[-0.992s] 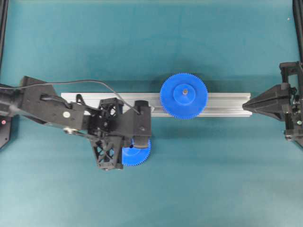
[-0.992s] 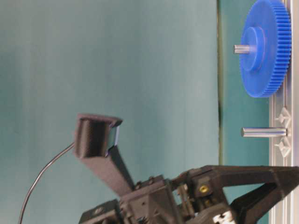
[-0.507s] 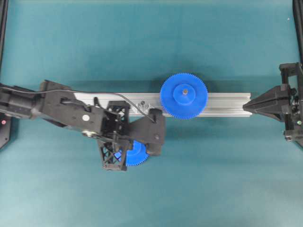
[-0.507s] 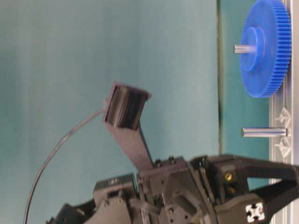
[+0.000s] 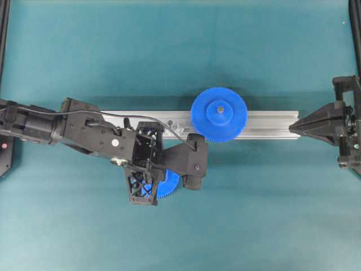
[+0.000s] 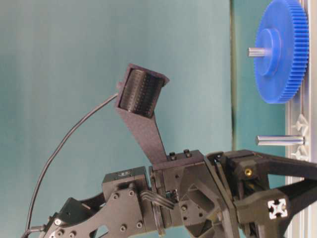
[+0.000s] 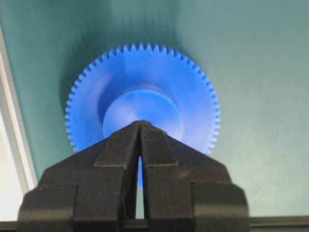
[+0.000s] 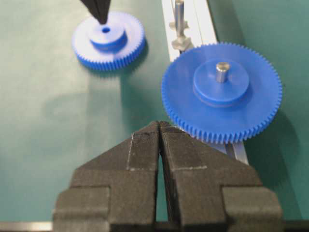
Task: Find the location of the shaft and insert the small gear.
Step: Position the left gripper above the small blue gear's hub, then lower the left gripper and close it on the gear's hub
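Both tools pressed together, left tool [image 7: 140, 126] now farther along above small gear [image 8: 108, 39], right tool [image 8: 159, 126] unmoved

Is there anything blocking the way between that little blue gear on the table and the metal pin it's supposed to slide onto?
Nothing visible does. The small gear lies flat on the mat beside the rail; the shaft stands bare. The larger gear sits further along. The shut left gripper is poised over the small gear's hub.

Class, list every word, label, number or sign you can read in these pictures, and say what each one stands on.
No readable words or numbers anywhere.
White cross-shaped mark, no letters: on the left arm's black gripper housing, table-level view.
The small gear, large gear and aluminium rail carry no print.
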Controlling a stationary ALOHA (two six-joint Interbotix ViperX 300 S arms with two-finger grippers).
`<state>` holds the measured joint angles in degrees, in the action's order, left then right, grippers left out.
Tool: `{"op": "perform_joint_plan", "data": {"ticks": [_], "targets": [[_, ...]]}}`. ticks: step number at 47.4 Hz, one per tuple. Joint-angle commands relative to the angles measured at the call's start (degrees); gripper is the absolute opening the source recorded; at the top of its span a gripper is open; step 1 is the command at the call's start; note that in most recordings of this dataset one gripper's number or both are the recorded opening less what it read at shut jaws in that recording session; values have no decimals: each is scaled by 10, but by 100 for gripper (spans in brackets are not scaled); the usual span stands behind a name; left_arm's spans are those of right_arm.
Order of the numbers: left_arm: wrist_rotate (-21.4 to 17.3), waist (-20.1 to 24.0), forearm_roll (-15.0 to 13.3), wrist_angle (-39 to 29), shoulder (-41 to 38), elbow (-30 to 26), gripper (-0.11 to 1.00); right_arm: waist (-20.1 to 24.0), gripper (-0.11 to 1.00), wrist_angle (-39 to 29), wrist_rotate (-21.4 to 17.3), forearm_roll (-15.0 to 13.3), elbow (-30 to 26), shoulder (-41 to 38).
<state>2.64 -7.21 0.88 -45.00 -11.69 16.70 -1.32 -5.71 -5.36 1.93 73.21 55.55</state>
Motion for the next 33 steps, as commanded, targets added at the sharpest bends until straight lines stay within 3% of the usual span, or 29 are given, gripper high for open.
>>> {"op": "perform_joint_plan", "data": {"ticks": [1, 8, 23, 33], "targets": [[6, -3, 1, -10, 7, -12, 0, -2, 3, 5, -5, 1, -4, -3], [26, -4, 1, -12, 7, -11, 0, -2, 3, 5, -5, 1, -4, -3], [25, -4, 1, -12, 5, -16, 0, -2, 3, 5, -6, 2, -4, -2], [25, -4, 1, -11, 2, -17, 0, -2, 3, 6, -33, 2, 0, -2]]}}
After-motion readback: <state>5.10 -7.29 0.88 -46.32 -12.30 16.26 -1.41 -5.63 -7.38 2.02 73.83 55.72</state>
